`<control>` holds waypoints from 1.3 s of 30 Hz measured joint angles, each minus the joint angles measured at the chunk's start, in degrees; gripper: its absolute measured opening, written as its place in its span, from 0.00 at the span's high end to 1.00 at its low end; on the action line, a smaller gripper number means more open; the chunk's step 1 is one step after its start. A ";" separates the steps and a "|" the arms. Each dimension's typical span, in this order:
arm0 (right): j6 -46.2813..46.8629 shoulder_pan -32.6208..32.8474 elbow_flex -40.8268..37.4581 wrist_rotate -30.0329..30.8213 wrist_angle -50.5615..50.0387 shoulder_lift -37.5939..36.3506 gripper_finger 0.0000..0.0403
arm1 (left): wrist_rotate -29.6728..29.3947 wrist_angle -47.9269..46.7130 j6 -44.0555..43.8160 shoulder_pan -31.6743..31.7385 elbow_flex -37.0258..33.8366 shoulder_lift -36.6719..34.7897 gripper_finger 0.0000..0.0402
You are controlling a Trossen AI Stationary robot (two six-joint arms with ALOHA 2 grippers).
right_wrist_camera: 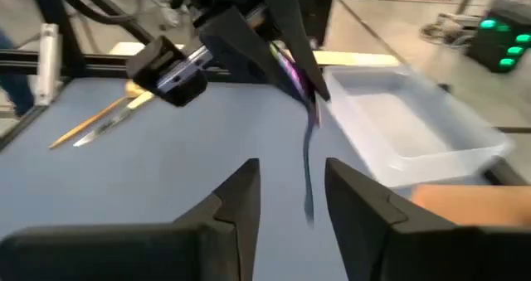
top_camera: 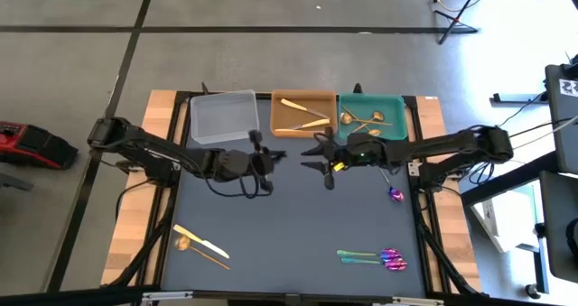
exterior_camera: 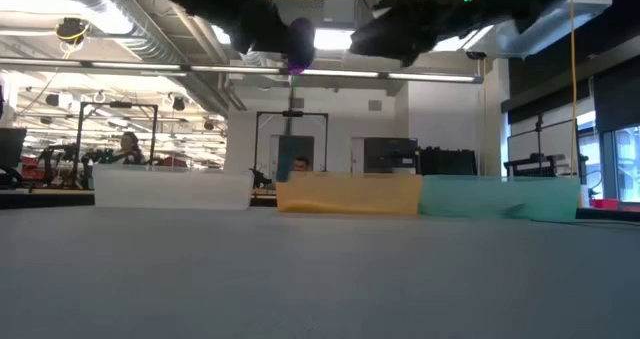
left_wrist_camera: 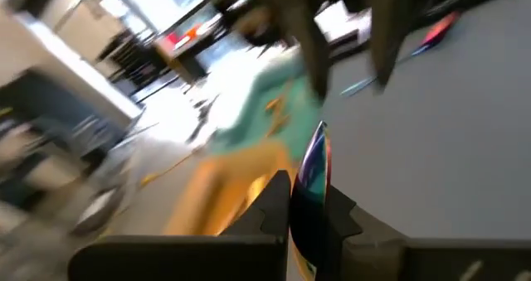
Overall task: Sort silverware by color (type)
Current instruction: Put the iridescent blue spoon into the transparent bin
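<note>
My left gripper (top_camera: 267,162) hovers over the table's middle, just before the trays, shut on an iridescent purple-teal utensil (right_wrist_camera: 309,161). My right gripper (top_camera: 318,157) faces it a short way to the right, open and empty, and its fingers (right_wrist_camera: 241,198) show in the right wrist view. On the table lie a gold knife and spoon (top_camera: 200,245) near left, iridescent pieces (top_camera: 375,256) near right, and one iridescent spoon (top_camera: 395,194) at right. Gold pieces (top_camera: 302,116) lie in the orange tray, copper spoons (top_camera: 366,121) in the teal tray. My left gripper pinches the iridescent utensil between its two fingers (left_wrist_camera: 278,202) at the utensil's upper end (right_wrist_camera: 292,65). The utensil is lifted clear of the table. Its slim stem (right_wrist_camera: 309,190) hangs down below the fingers, and which kind of utensil it is I cannot tell.
Three trays stand side by side along the far edge: a clear tray (top_camera: 223,116) at left, an orange tray (top_camera: 280,130) in the middle, a teal tray (top_camera: 397,103) at right. The dark mat (top_camera: 289,234) lies bare between the loose pieces.
</note>
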 joint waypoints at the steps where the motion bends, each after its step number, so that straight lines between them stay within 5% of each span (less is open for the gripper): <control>1: -0.14 0.00 -0.01 1.57 -1.14 -1.11 0.68 | -2.79 -2.68 -0.01 -0.21 0.43 -0.74 0.97; 7: -1.76 0.00 -0.22 9.71 -5.75 -3.81 0.68 | -22.16 -13.29 3.01 0.77 2.39 -6.25 0.97; 10: -3.16 0.00 -0.22 12.06 -5.12 -2.93 0.67 | -24.87 -18.11 3.15 4.39 2.53 -10.33 0.97; 17: -5.96 0.00 -0.24 13.07 -5.09 -2.88 0.67 | -16.65 -28.13 0.66 20.69 2.53 -14.63 0.97; 21: -5.98 0.00 -0.24 13.09 -5.74 -2.88 0.67 | -6.65 -33.50 -2.91 30.61 2.33 -13.40 0.97; 25: -6.15 0.00 -0.24 13.09 -5.58 -2.88 0.67 | -4.07 -33.91 -3.21 37.44 0.36 -10.60 0.97; 39: -6.58 0.00 -0.24 13.35 -6.14 -2.88 0.67 | 2.82 -32.00 -4.39 46.15 -2.41 -2.23 0.97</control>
